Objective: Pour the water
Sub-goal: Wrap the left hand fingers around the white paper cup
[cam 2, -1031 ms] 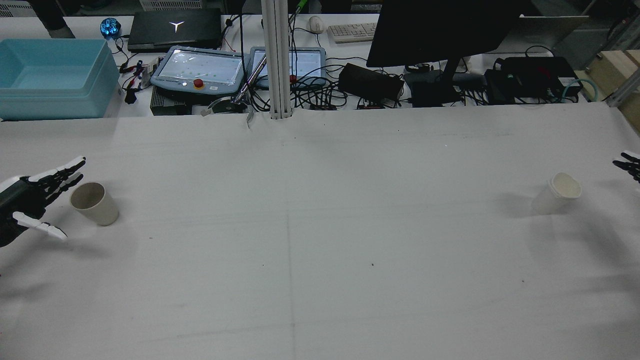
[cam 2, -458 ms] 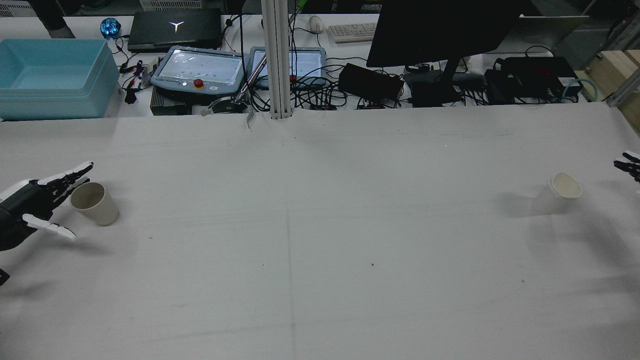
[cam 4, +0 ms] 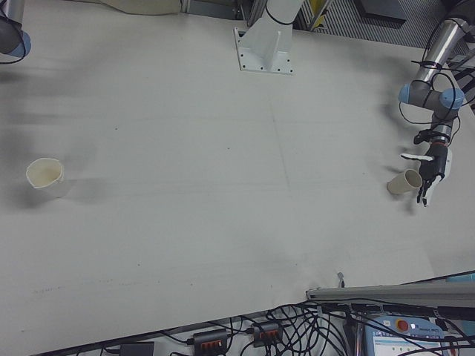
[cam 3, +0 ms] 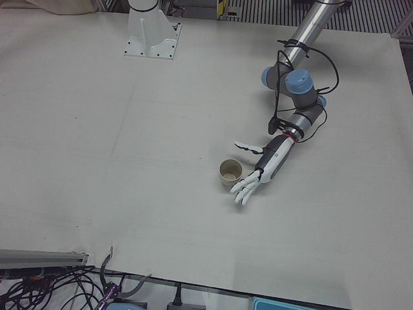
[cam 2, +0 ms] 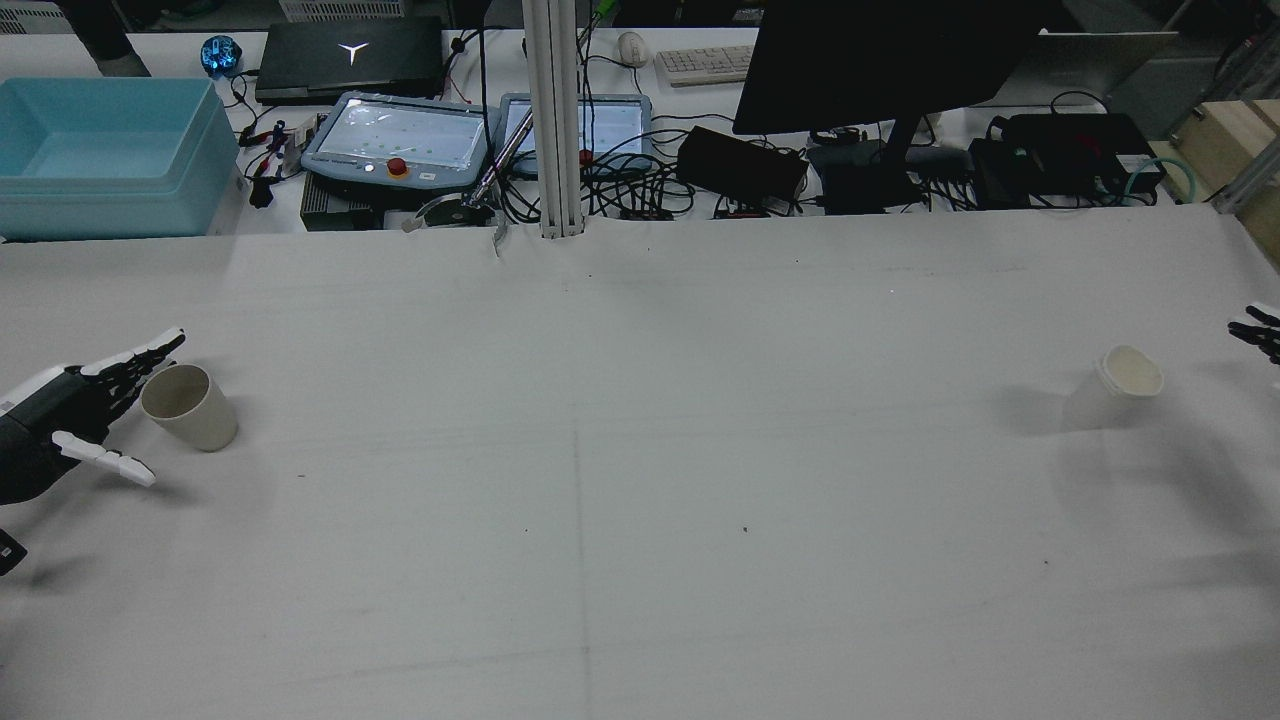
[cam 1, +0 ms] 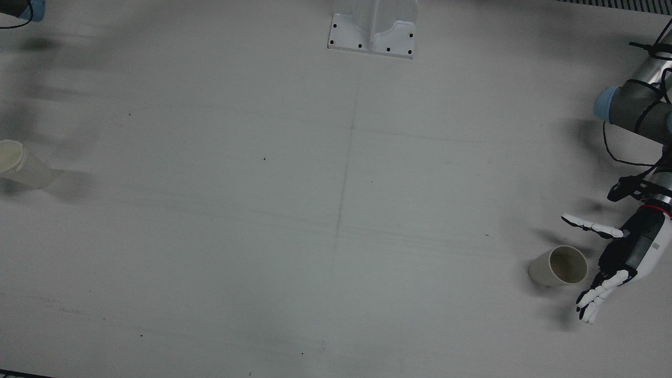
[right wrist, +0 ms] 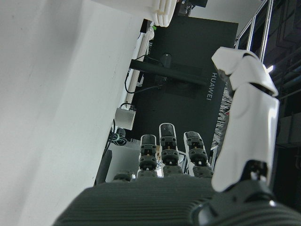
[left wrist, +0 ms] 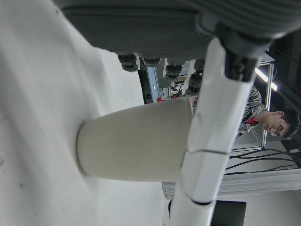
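Beige paper cup (cam 2: 189, 406) upright at table's left edge, white cup (cam 2: 1118, 385) far right – upright, well apart.

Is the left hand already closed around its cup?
No. The left hand is open beside the cup, fingers spread on either side.

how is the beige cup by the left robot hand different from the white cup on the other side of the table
The beige paper cup is darker and tan; the white paper cup is paler. The left robot hand is open around the beige cup, while the right robot hand is well clear of the white cup. The white cup's rim looks doubled, perhaps stacked; the beige cup looks single. Both stand upright, mouths open.
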{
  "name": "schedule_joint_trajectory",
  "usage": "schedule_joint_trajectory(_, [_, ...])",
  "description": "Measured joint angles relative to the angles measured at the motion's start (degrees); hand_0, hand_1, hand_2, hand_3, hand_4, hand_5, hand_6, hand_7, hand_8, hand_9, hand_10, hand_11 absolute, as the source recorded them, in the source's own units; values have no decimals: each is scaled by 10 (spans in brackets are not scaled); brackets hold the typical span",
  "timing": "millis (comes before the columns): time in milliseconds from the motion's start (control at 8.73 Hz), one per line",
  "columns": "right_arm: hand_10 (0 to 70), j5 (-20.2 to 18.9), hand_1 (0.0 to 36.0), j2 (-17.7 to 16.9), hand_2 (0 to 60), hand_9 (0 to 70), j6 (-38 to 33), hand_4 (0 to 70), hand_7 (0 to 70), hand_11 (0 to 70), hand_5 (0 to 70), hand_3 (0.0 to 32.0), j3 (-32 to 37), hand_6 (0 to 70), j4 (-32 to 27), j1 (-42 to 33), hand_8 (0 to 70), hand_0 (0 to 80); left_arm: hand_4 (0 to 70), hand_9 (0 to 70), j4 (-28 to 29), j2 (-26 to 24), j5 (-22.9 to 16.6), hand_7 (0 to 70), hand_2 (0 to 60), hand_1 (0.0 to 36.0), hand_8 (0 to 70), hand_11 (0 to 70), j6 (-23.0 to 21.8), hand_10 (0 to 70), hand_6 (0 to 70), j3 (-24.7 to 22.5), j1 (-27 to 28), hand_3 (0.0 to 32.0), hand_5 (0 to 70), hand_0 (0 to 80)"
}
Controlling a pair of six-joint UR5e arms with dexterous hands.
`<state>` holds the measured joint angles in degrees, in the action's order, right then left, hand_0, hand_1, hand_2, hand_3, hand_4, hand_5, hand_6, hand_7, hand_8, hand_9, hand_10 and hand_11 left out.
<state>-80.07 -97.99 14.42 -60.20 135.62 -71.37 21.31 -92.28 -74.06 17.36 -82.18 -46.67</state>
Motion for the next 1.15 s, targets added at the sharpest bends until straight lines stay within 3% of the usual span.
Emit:
schedule_joint_trajectory(344, [0, -1, 250, 0, 277, 170, 0, 114, 190, 0, 86, 0, 0, 190, 0, 0, 125, 539, 248, 0, -5, -30, 0, 34, 0, 289, 8, 69, 0, 24, 90, 34, 0, 0, 0, 800])
schedule_joint_trajectory(916, [0, -1, 241, -1, 265, 171, 0, 91, 164, 0, 83, 0, 11, 177, -1, 1, 129, 530, 267, 0, -25, -54, 0, 41, 0, 296, 8, 74, 1, 27, 93, 39, 1, 0, 0, 800])
schedule_joint_trajectory(1031, [0, 0, 241, -1, 263, 169, 0, 94, 158, 0, 82, 0, 12, 175, -1, 1, 128, 530, 276, 0, -26, -55, 0, 44, 0, 302, 9, 78, 2, 30, 96, 39, 1, 0, 79, 800])
schedule_joint_trajectory(1145, [0, 0, 239, -1, 260, 172, 0, 91, 158, 0, 82, 0, 12, 173, -1, 1, 130, 529, 267, 0, -27, -56, 0, 45, 0, 314, 9, 85, 3, 34, 97, 38, 1, 0, 536, 800])
